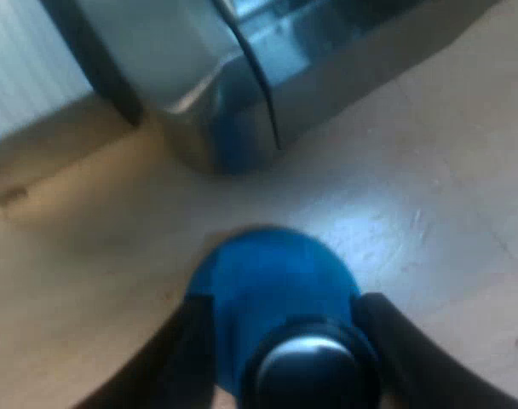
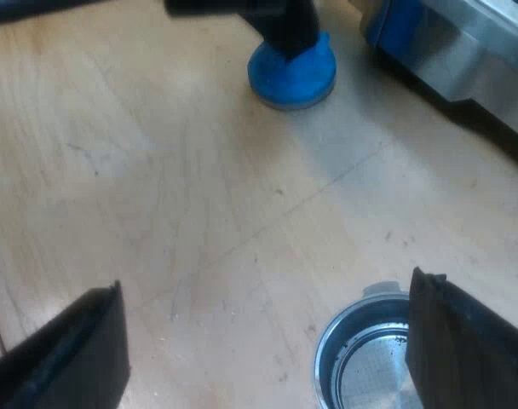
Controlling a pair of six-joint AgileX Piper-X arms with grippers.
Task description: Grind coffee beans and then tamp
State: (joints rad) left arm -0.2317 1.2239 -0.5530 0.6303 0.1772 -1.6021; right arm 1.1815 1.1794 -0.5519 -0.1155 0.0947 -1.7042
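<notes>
Left end effector (image 1: 284, 315): is pinching the blue tamper (image 1: 267, 264), upright on the bench (image 1: 429, 213).
Right end effector (image 2: 267, 349): is hanging wide open, empty, with the holder (image 2: 365, 371) between its fingers.
Key relation: the tamper is standing at 12 o'clock from the holder; the left arm is nearer to it.

Looks like a coffee corner to me, though honestly I can't tell if it's somebody's kitchen or a lab bench. What gives it away: a pale wood desk (image 2: 157, 170) with fine scratches and little dark specks on it, the brushed-steel body of an espresso machine (image 1: 199, 68) standing on that desk, a blue tamper (image 2: 291, 75) sitting on the wood near the machine, and a metal holder (image 2: 361, 366) whose basket has a few dark coffee crumbs stuck inside. On the desk near the machine there's a pale streaked surface (image 1: 20, 68), the top of a brushed-metal block, no idea what it is.
</notes>
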